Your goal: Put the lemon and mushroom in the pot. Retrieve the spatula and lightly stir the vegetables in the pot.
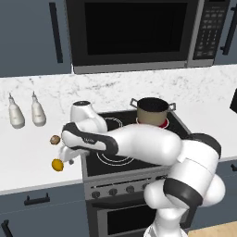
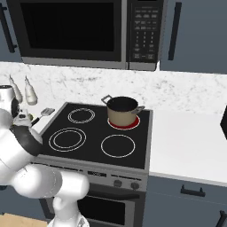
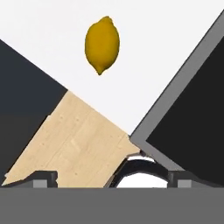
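The yellow lemon (image 1: 57, 165) lies near the front edge of the white counter, left of the stove. The brown mushroom (image 1: 55, 139) sits a little behind it. My gripper (image 1: 69, 155) hangs over the counter just right of both. In the hand view its tips stand wide apart, so the gripper (image 3: 111, 178) is open and holds nothing, with the lemon (image 3: 102, 43) ahead of it and untouched. The tan pot (image 1: 152, 111) stands on the glowing back right burner; its inside is dark. The spatula (image 2: 45, 112) lies on the counter at the stove's back left corner.
Two white bottles (image 1: 16, 114) (image 1: 38, 111) stand against the wall at the back left of the counter (image 1: 28, 162). The black cooktop (image 1: 115, 159) borders the counter on the right. A microwave (image 1: 134, 32) hangs above the stove. More counter (image 2: 186, 142) extends right of the stove.
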